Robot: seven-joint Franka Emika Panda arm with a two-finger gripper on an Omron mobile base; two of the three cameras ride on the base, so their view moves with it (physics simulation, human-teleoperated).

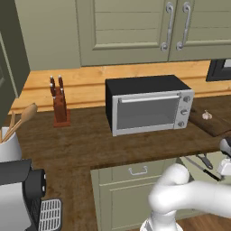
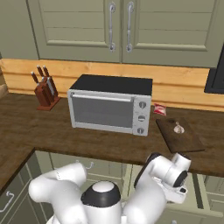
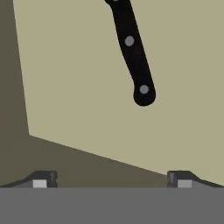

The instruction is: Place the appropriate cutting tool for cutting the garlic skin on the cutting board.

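We find no text, label, brand, number or sign that can be read in any of the views. The toaster oven [image 1: 149, 104] carries three round knobs on its right panel, but we make out no markings or figures around them. The small red packet [image 2: 159, 110] behind the cutting board [image 2: 180, 135] shows a pale patch on its face, too small and blurred for us to read as lettering. The knife handle [image 3: 132, 51] in the hand view bears only plain grey rivets, no maker's stamp.
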